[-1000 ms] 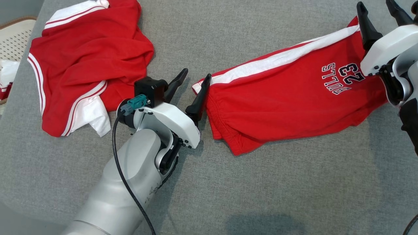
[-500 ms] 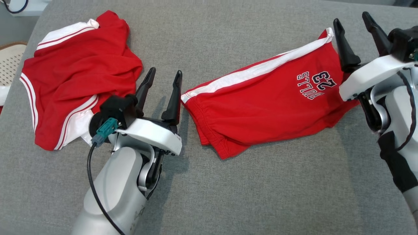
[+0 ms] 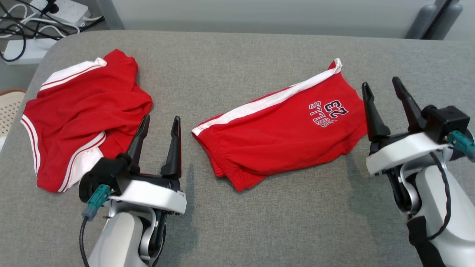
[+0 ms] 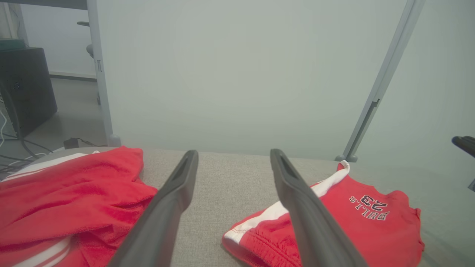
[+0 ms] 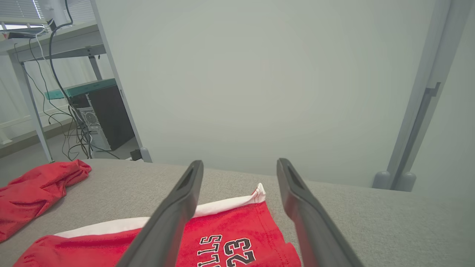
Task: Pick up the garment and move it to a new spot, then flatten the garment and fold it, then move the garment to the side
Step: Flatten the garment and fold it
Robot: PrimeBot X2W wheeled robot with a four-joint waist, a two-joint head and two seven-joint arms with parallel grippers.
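Shorts [image 3: 282, 137] lie folded flat on the grey table [image 3: 237, 222], right of centre. Long axis runs diagonally: waistband end near-left, leg hem far-right. The white side stripe runs along the far edge. The "BULLS 23" print sits toward the right end and reads upside down from my head view.

Left gripper [image 3: 161, 118]: jaws wide, nothing in them. Fingers point away from me. It sits in the gap between the shorts' waistband end and a second red garment [image 3: 81, 118], which lies crumpled at the table's left. It touches neither as far as I can see.

Right gripper [image 3: 381, 83]: jaws wide too, empty. Fingers point far, just beside the shorts' right end. Its wrist view has the print and the hem corner between the two fingers. I can't tell whether its left finger brushes the cloth edge.

A power strip [image 3: 63, 7] and cables lie on the floor past the far-left corner.
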